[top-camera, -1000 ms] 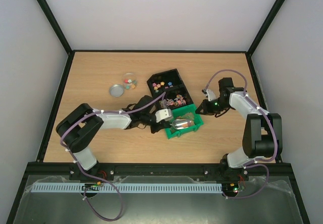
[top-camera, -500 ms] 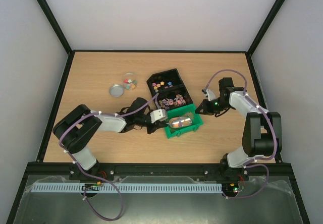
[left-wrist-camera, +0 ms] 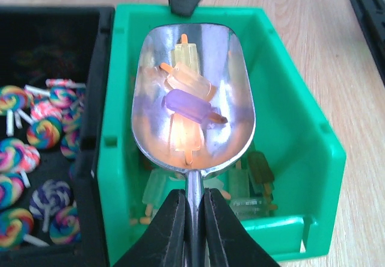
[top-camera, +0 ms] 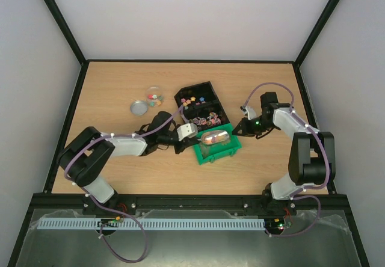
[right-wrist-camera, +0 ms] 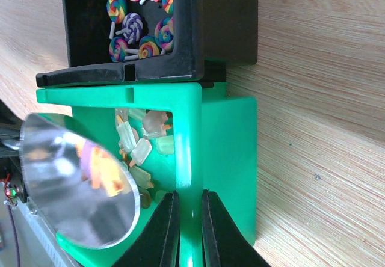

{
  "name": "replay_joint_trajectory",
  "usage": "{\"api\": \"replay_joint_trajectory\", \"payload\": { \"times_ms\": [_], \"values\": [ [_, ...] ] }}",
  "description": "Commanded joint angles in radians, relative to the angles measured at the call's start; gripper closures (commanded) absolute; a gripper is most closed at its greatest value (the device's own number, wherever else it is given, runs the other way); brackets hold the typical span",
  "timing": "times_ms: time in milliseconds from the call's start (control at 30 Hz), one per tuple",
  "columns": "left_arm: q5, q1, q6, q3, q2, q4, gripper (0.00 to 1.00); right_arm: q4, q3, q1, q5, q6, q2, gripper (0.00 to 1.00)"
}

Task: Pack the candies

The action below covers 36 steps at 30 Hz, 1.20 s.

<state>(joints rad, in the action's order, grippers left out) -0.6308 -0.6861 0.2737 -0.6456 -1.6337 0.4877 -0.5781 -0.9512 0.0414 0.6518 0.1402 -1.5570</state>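
**Top external view.** You see the candies (top-camera: 155, 96), tiny mixed-colour pieces, in a clear round jar (top-camera: 148, 91) on the table (top-camera: 114, 74). The jar stands to the left of the black bin (top-camera: 210, 89), just beside a round metal lid (top-camera: 139, 106) and well apart from both grippers. The left gripper (top-camera: 194, 135) holds a metal scoop (top-camera: 215, 138) over the green bin (top-camera: 207, 156), which sits against the near side of the black bin. The right gripper (top-camera: 236, 130) meets the green bin's right end.

**Left wrist view.** Your left gripper's fingers are clamped on the scoop's thin handle. The bowl is level above the green bin and carries popsicle-shaped pieces (left-wrist-camera: 187, 106): yellow, orange and one purple. More pale popsicle pieces lie in the bin beneath. To the left, the black bin holds swirl lollipops (left-wrist-camera: 43, 132).

**Right wrist view.** Your right gripper's fingers are pinched on the green bin's end wall, one finger on each side of it. The loaded scoop shows at lower left, over the bin. The lollipops fill the adjoining black compartment at the top.
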Motion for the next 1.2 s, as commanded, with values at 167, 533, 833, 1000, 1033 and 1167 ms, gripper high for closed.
{"api": "replay_joint_trajectory", "payload": {
  "times_ms": [167,533,833,1000,1033,1167],
  "values": [
    [-0.126,0.047,0.094,-0.17,0.09,-0.258,0.98,-0.034,-0.005,0.004,-0.039,0.014,-0.041,0.99],
    [-0.191,0.375,0.207,-0.382,0.184,-0.815,0.98,-0.062,-0.027,0.004,-0.024,0.042,-0.06,0.99],
    [-0.032,0.645,0.395,-0.603,0.115,-1.14,0.98,-0.077,-0.034,0.004,-0.017,0.064,-0.034,0.68],
    [0.05,0.717,0.471,-0.687,0.052,-1.246,0.98,-0.072,-0.031,0.004,-0.023,0.064,-0.007,0.56],
    [0.075,0.723,0.481,-0.699,0.043,-1.259,0.98,-0.071,-0.032,0.003,-0.027,0.064,-0.003,0.55],
    [0.144,0.738,0.512,-0.763,-0.01,-1.319,0.98,-0.061,-0.028,0.003,-0.037,0.061,0.023,0.47]
  ]
}}
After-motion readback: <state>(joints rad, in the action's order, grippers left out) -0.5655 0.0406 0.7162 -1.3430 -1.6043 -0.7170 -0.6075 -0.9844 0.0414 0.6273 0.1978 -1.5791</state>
